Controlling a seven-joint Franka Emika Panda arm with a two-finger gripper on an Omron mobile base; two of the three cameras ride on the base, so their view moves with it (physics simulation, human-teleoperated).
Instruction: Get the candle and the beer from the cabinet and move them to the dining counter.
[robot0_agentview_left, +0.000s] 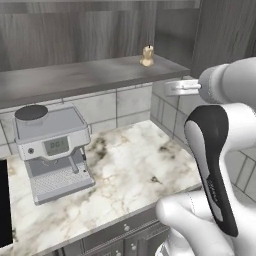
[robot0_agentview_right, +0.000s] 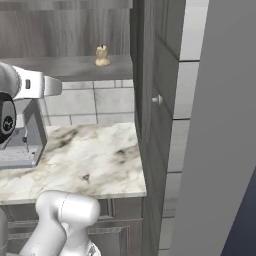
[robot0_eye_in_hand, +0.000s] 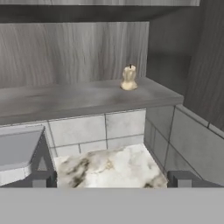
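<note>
White arm links (robot0_agentview_left: 220, 165) fill the foreground before the open cabinet (robot0_agentview_left: 75, 35).

Marble worktop (robot0_agentview_left: 135, 165) spreads widest below, carrying a grey coffee machine (robot0_agentview_left: 52, 150) at its left edge against the tiled wall (robot0_agentview_left: 120, 102). Above it the cabinet's shelf (robot0_eye_in_hand: 78, 98) holds the candle (robot0_eye_in_hand: 128, 78), upright near the right end, set back from the front edge. Smallest, the gripper (robot0_eye_in_hand: 111, 179) hangs well apart from the candle, its fingertips (robot0_eye_in_hand: 39, 179) spread wide and holding nothing.
</note>
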